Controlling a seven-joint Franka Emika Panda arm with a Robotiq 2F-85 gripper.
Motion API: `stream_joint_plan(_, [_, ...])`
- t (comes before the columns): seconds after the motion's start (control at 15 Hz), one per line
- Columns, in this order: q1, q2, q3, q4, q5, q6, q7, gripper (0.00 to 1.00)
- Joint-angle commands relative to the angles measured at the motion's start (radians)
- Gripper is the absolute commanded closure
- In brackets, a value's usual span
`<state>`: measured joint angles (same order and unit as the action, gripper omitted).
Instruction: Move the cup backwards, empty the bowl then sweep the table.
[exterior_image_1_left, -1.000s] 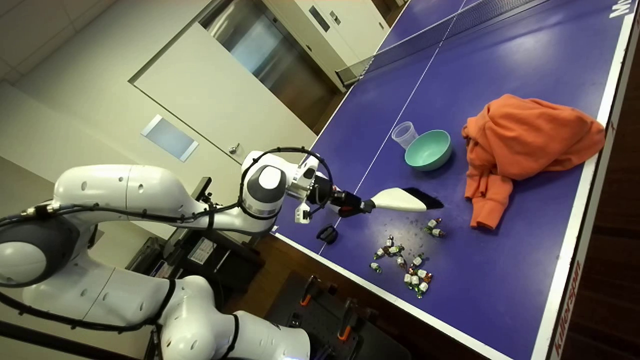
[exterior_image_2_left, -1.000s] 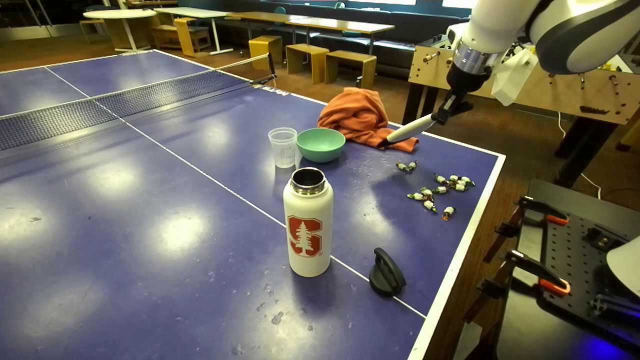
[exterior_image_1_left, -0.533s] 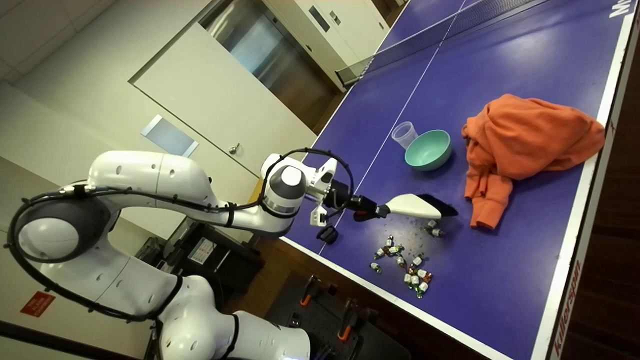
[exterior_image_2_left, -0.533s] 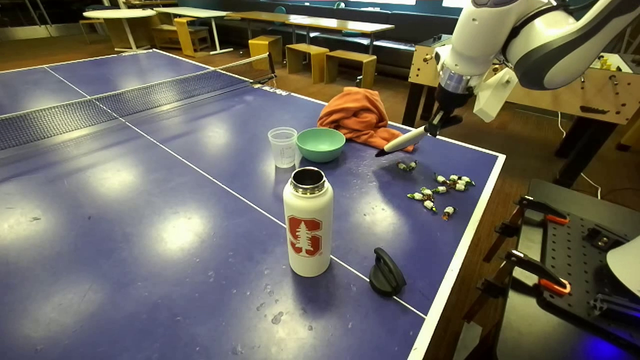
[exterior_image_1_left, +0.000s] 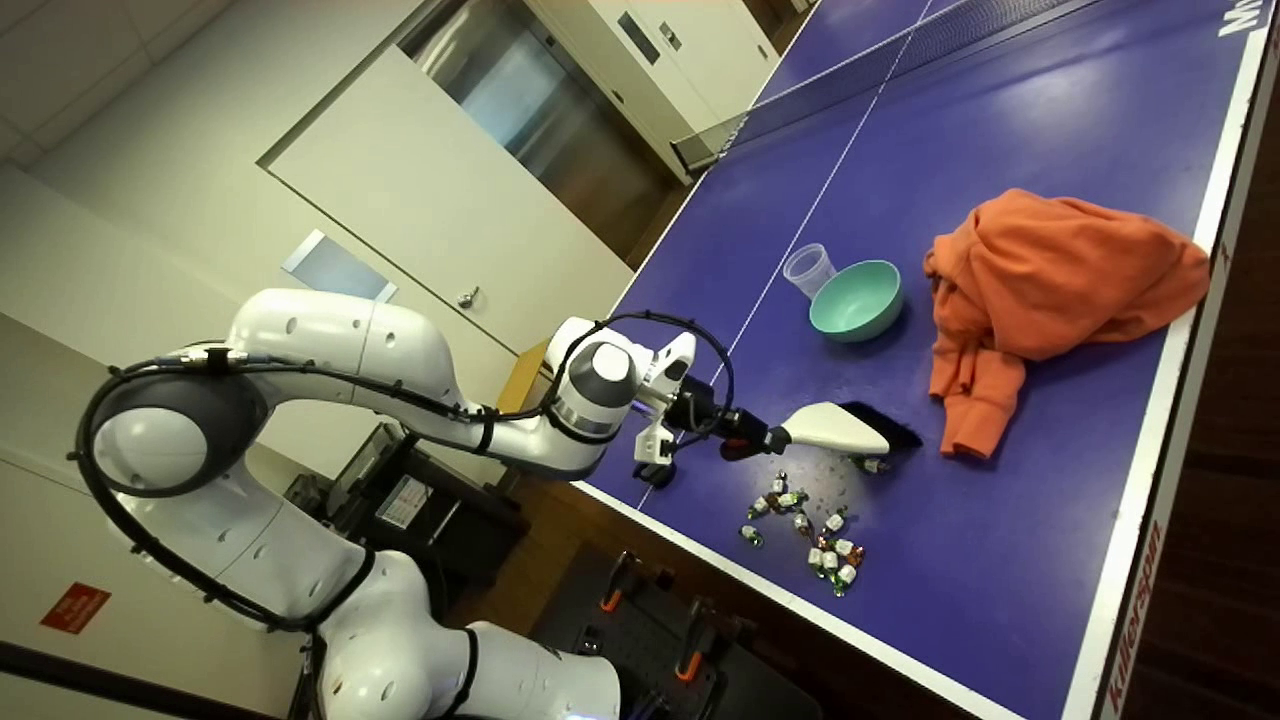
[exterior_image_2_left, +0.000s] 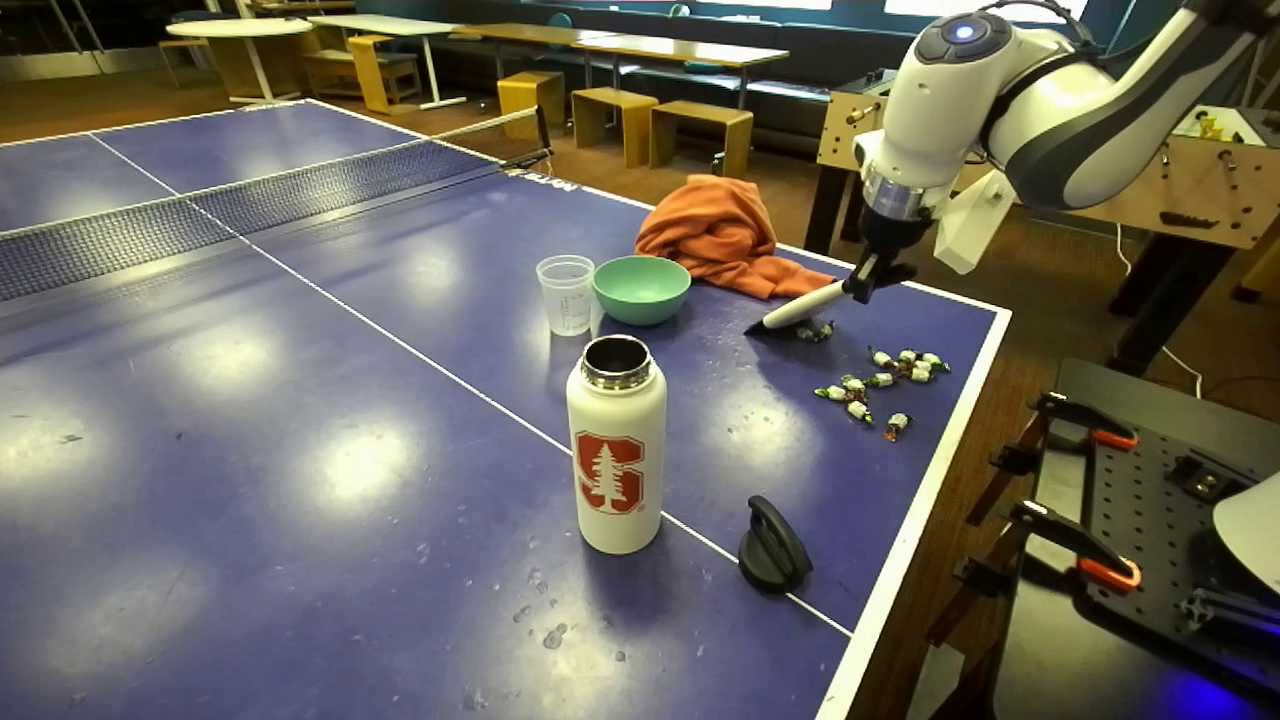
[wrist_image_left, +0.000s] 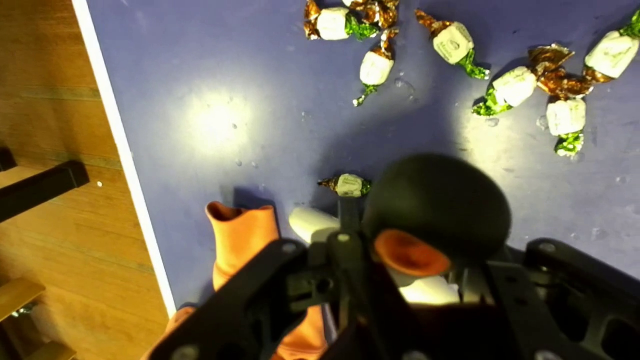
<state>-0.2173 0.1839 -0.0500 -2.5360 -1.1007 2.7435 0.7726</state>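
The tool (exterior_image_1_left: 775, 440) pinches the brush (exterior_image_1_left: 835, 427) by its handle (wrist_image_left: 440, 200), bristles (exterior_image_1_left: 893, 428) close to two candies (exterior_image_2_left: 824, 331); I cannot tell if they touch the counter (exterior_image_1_left: 950, 560). More candies lie toward the counter's edge. Farther out, the cup (exterior_image_2_left: 567, 300) stands just beside the bowl (exterior_image_2_left: 642, 308), the cloth (exterior_image_1_left: 1060, 280) on its other side; a bottle (exterior_image_2_left: 617, 450) stands near a lid (exterior_image_2_left: 775, 550).

In an exterior view you look down, rolled sideways, past the arm (exterior_image_1_left: 400, 350) onto the table (exterior_image_1_left: 1000, 560), toward the net (exterior_image_1_left: 850, 85). You also face across that table in an exterior view, the bottle (exterior_image_2_left: 617, 460) near you. Both exterior views share the cup (exterior_image_2_left: 568, 295), bowl (exterior_image_2_left: 642, 297) and orange cloth (exterior_image_2_left: 710, 235). Your wrist view peers closely down on candies (wrist_image_left: 376, 68).
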Motion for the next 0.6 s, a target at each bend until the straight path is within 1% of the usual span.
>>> stream_joint_plan(0.0, [-0.01,-0.02,0.021,-0.048,0.086,0.026,-0.065,0.87])
stream_joint_plan(0.27, [-0.007,-0.072,0.053,-0.122,0.206,-0.005,-0.141,0.87])
stream_joint_plan(0.53, [-0.001,-0.146,0.068,-0.191,0.297,-0.058,-0.171,0.87])
